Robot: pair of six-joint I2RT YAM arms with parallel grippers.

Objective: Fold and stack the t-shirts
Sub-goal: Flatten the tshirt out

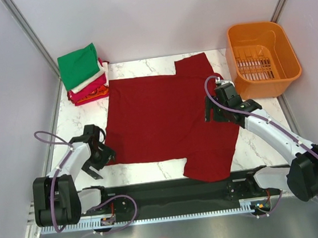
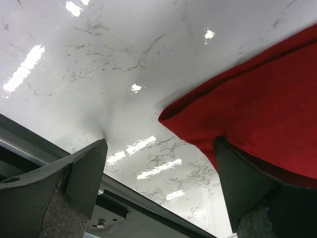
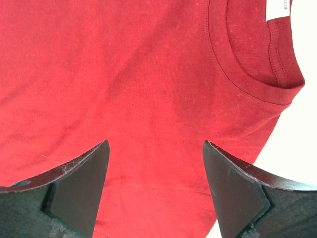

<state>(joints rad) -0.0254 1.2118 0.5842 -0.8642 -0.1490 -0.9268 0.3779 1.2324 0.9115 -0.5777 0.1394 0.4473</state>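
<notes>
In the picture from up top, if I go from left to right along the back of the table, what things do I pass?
Pile of folded cloth t-shirts with a green one on top → big dark red cloth t-shirt spread flat → orange plastic basket.

There are one spread dark red t-shirt [image 1: 158,116], four folded t-shirts [image 1: 81,70] and one orange basket [image 1: 262,58].

This is looking like a robot lab: white panels [image 1: 153,16] on metal posts [image 1: 29,31] are enclosing a marble-patterned table [image 1: 84,119], with a left arm [image 1: 74,157] and a right arm [image 1: 275,131] sitting bolted at its edge.
</notes>
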